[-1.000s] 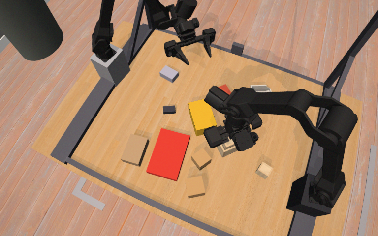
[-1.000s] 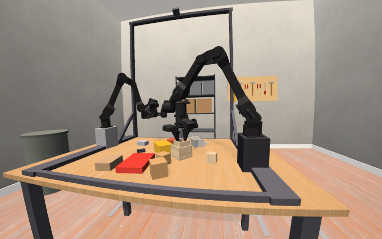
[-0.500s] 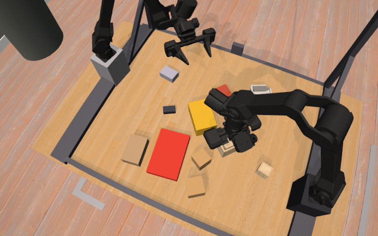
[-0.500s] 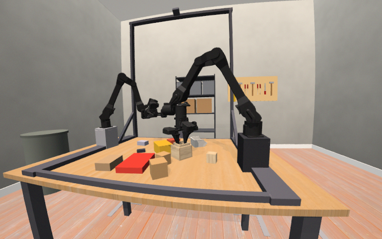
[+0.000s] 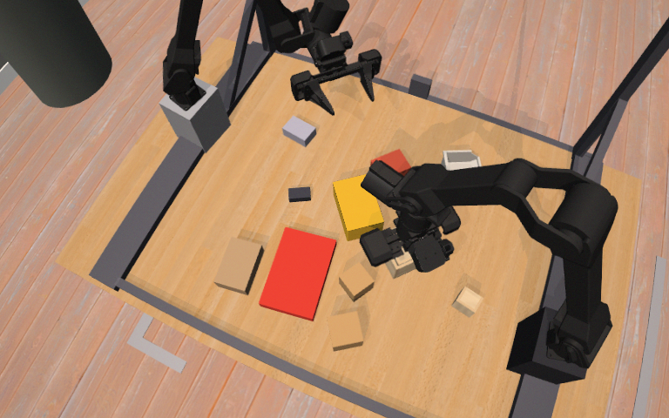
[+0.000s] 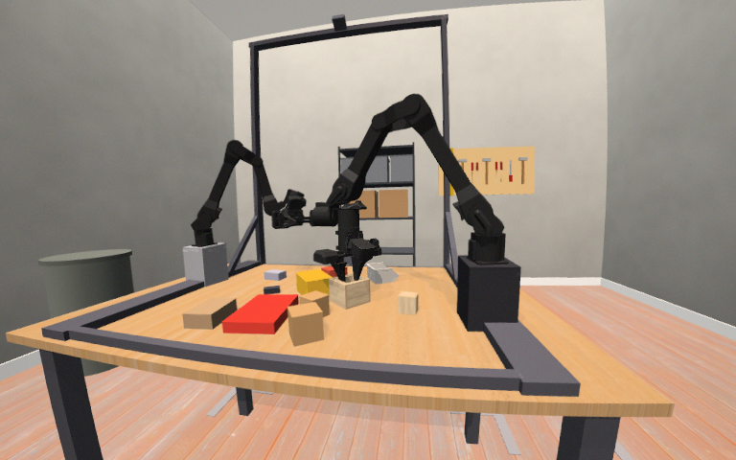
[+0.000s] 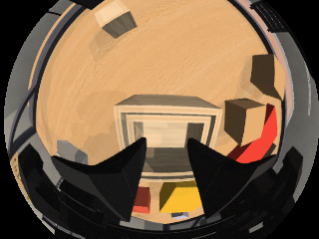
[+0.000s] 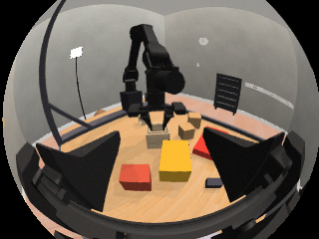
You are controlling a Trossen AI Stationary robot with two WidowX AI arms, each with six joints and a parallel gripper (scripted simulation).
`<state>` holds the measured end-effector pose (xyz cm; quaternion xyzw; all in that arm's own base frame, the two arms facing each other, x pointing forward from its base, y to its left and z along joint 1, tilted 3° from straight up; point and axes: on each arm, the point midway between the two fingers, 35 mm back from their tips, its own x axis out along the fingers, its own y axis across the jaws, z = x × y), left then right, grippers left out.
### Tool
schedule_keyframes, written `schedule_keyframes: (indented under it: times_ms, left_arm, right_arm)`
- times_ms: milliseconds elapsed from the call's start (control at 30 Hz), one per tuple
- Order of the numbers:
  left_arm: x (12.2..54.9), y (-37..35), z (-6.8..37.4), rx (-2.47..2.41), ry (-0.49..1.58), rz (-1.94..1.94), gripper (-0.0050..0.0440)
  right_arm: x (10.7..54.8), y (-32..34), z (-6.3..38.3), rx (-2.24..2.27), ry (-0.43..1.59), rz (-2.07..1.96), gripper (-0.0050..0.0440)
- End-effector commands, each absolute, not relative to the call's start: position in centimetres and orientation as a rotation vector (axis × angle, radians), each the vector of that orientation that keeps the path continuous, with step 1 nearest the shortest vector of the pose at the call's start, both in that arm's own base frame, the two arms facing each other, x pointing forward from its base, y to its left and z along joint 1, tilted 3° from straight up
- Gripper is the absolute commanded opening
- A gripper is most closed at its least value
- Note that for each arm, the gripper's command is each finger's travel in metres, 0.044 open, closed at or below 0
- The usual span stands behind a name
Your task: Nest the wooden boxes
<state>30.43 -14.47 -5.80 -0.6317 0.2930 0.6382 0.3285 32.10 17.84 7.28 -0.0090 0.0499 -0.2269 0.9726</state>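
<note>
A light wooden box [image 5: 400, 264] stands open side up near the table's middle, with a smaller wooden box seated inside it; both show in the left wrist view [image 7: 169, 126]. My left gripper [image 5: 402, 253] points straight down into the outer box and is spread inside the small inner box. Other wooden boxes lie closed side up: a flat tan one [image 5: 239, 264], a cube [image 5: 355, 280], another cube [image 5: 346, 330] and a small pale one [image 5: 467, 300]. My right gripper [image 5: 350, 103] is open and empty, hovering at the far edge.
A red slab [image 5: 298, 272], a yellow block [image 5: 357, 206], a small red block [image 5: 395, 161], a dark block [image 5: 299, 193], a lavender block [image 5: 299, 130] and a white open box [image 5: 461, 158] lie around. A grey rail borders the table.
</note>
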Motion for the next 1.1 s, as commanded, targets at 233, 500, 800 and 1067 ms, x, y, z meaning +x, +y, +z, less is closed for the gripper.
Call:
schedule_keyframes:
  times_ms: [233, 500, 800, 1067]
  left_arm:
    - [31.0, -14.7, -5.7, -1.672, 0.766, 1.652, 0.0262]
    - [30.7, -14.5, -6.2, -1.658, 0.767, 1.665, 0.0262]
    - [31.0, -14.7, -5.4, -1.681, 0.767, 1.644, 0.0177]
    - [31.0, -14.7, -5.4, -1.681, 0.767, 1.644, 0.0137]
  right_arm:
    - [32.1, 17.9, 7.6, -0.013, 0.096, -0.458, 0.04]
    - [32.1, 17.9, 7.6, -0.013, 0.096, -0.458, 0.04]
    - [32.1, 17.9, 7.6, -0.013, 0.096, -0.458, 0.04]
    - [32.1, 17.9, 7.6, -0.013, 0.096, -0.458, 0.04]
